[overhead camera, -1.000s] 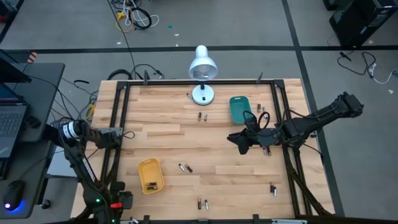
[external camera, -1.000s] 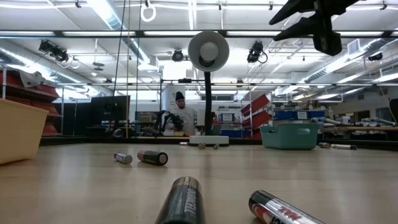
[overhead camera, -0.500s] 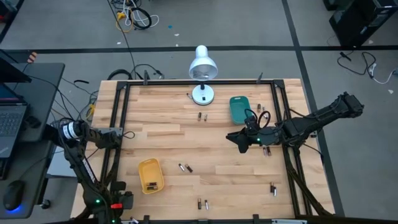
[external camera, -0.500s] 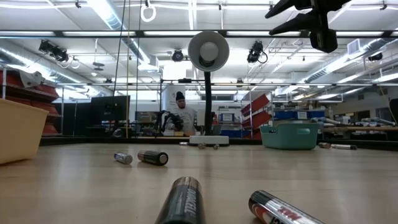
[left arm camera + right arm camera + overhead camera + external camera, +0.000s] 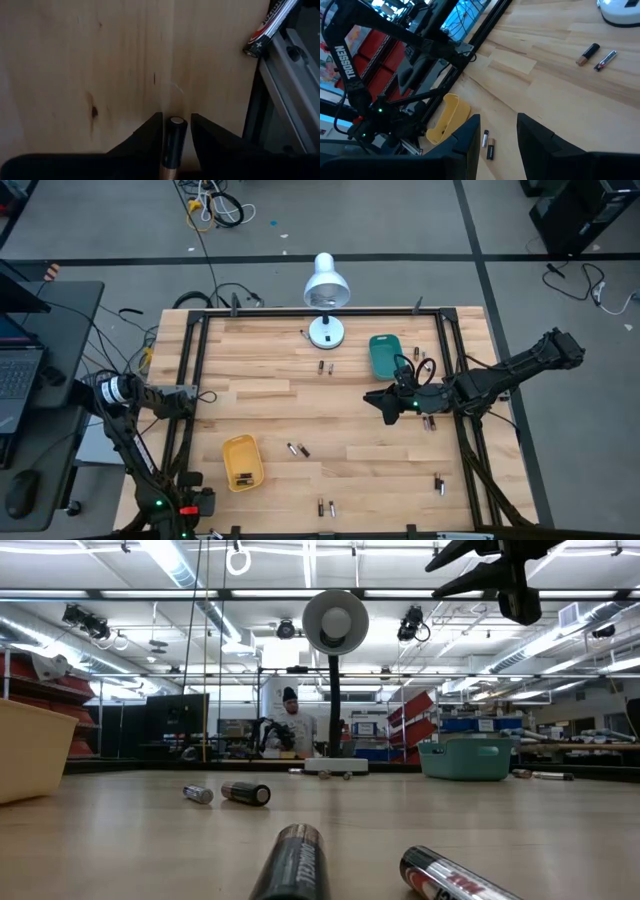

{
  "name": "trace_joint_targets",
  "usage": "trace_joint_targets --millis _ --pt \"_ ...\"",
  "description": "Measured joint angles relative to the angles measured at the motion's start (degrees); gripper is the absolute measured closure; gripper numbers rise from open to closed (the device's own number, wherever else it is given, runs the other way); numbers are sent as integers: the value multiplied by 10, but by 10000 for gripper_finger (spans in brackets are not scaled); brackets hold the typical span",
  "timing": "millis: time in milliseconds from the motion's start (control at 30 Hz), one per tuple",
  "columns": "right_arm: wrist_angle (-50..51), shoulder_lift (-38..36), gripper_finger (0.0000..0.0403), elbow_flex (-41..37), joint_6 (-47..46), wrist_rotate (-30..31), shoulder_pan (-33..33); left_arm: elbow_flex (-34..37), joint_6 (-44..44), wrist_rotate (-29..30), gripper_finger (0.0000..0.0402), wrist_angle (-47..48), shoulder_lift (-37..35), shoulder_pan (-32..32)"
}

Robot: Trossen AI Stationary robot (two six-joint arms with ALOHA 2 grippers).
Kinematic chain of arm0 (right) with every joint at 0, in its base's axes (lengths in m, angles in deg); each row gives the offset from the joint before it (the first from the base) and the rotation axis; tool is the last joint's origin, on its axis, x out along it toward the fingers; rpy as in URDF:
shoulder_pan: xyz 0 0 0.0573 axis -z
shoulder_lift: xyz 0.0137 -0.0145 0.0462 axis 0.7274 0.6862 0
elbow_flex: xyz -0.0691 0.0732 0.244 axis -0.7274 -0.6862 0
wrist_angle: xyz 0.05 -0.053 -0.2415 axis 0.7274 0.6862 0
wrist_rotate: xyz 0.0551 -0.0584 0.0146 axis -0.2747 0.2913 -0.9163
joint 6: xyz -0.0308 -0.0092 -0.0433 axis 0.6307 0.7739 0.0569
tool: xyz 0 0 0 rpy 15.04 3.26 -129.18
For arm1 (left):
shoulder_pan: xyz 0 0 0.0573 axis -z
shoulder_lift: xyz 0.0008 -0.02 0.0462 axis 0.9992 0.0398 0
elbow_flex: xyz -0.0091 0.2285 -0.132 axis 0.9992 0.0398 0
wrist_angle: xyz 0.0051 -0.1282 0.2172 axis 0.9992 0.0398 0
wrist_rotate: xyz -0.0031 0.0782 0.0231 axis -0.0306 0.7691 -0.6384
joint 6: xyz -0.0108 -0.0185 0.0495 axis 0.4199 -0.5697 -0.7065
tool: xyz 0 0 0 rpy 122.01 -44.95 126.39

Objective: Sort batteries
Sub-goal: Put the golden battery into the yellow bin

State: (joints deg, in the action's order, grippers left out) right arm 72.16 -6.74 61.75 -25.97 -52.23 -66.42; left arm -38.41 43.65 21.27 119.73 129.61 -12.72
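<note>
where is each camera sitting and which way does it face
High view: above the table, straight down; both arms show, right end effector near the teal tray.
Low view: at tabletop height, level across batteries toward the lamp; one end effector hangs at top.
Left wrist view: down on wood; left end effector has a battery between its fingers.
Right wrist view: across the table to the yellow tray; own fingers open, empty.
Shared: high and low both show the lamp.

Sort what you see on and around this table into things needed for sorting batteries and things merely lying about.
Needed: batteries, yellow tray, teal tray.
Lying about: lamp, laptop, floor cables.
</note>
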Motion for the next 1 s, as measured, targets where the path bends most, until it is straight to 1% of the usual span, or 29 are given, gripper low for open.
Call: trace_joint_targets --millis 100,233,367,633,767,1000 --pt "0 0 288 0 0 0 0 0 2 -6 283 2 0 5" --pt "0 0 288 0 1 2 0 -2 35 1 283 18 0 12" --pt "0 0 288 0 1 5 0 -2 33 2 284 18 0 12" --pt "0 0 288 0 5 5 0 -4 31 -28 319 13 18 12" --pt "-1 0 288 0 3 5 0 -5 43 -19 328 15 19 9" --pt "-1 0 288 0 3 5 0 -8 46 -6 331 25 9 -1"
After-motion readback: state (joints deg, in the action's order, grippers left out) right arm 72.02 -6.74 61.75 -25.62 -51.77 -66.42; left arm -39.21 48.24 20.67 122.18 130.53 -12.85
